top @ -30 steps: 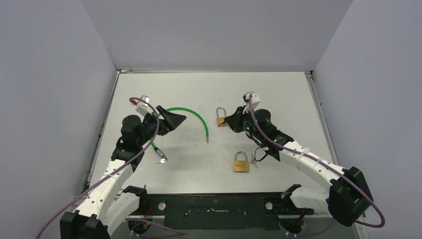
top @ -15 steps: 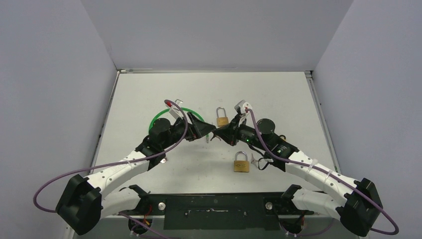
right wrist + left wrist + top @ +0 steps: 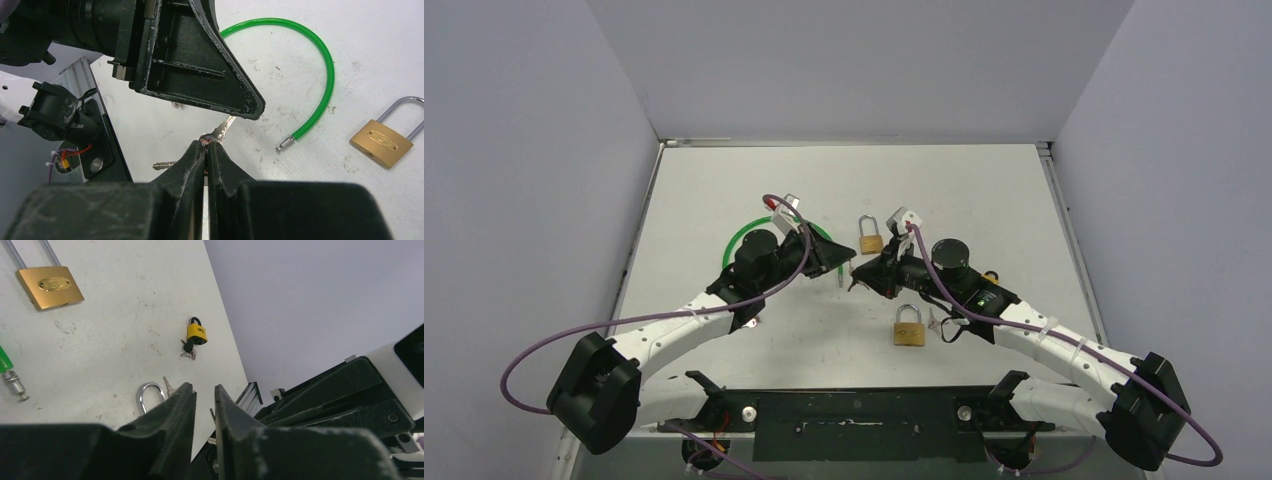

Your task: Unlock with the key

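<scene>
My right gripper (image 3: 206,145) is shut on the head of a silver key (image 3: 223,131), held above the table near its middle. The blade sticks out toward my left gripper (image 3: 205,389). That gripper's jaws stand a narrow gap apart around the blade, and the table shows through the gap. In the right wrist view the left gripper's finger (image 3: 200,75) covers the blade's tip. One brass padlock (image 3: 870,241) lies just behind the two grippers (image 3: 852,268). A second brass padlock (image 3: 910,333) lies in front of them.
A green cable lock (image 3: 320,65) curves over the table at the left, its metal end (image 3: 284,145) near the grippers. A small yellow padlock (image 3: 196,333) with keys lies to the right. A second key (image 3: 162,165) hangs from my right gripper, and more keys (image 3: 936,322) lie beside the front padlock.
Both arms have swung in to meet over the middle of the table. The left jaws have narrowed from wide open to a slim gap around the key's blade. The right gripper stayed shut.
</scene>
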